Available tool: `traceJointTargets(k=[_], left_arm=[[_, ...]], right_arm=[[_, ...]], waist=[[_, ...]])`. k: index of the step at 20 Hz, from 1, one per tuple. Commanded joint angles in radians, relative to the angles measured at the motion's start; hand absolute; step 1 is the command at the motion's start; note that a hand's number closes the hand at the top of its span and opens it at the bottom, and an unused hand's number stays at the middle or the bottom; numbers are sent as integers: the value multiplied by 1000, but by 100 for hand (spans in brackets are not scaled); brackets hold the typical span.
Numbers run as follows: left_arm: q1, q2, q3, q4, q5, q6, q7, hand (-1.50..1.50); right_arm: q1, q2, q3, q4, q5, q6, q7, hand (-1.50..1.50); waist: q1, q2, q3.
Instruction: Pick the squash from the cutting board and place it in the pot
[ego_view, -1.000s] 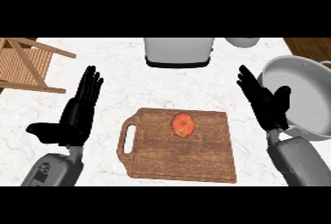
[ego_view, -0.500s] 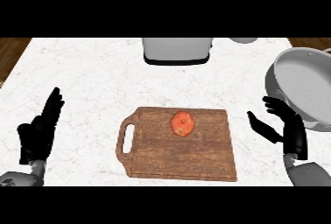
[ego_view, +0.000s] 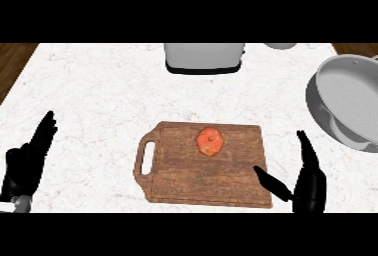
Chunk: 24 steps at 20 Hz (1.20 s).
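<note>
The small orange oval squash (ego_view: 210, 141) is lying mid-frame on the brown wooden cutting board (ego_view: 184, 175), awaiting pickup; the right hand (ego_view: 306, 182) and left hand (ego_view: 26, 162) are holding fingers straight, grasping nothing; the grey metal pot (ego_view: 347, 102) is sitting upper right.

Bare counter (ego_view: 96, 100) lies between cutting board (ego_view: 184, 180) and pot (ego_view: 347, 100).

The pot (ego_view: 347, 100) is running off the right edge. The lower edge is cutting off both hands, left (ego_view: 26, 167) and right (ego_view: 304, 185), hiding their forearms. The top edge is clipping a grey appliance (ego_view: 204, 57).
</note>
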Motion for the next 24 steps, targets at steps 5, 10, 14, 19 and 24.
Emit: traceJointTargets(k=[5,10,14,19,24], left_arm=[[-19,-19,-22,-35,-20,4,49,0],[-10,9,7,-18,-6,-33,27,0],[-17,-22,-8,-19,-25,-11,27,0],[-15,-15,11,1,-17,-41,10,0],[-17,-5,43,2,-13,-54,22,0]], right_arm=[[-156,60,18,-153,292,387,499,-150],[-310,91,24,-155,205,721,715,-150],[-385,148,39,-109,117,917,841,-150],[-535,240,-42,8,4,1036,925,-150],[-611,280,-89,69,-44,1092,962,-150]], waist=[[23,10,3],[45,13,4],[44,14,5],[42,16,6],[32,12,7]])
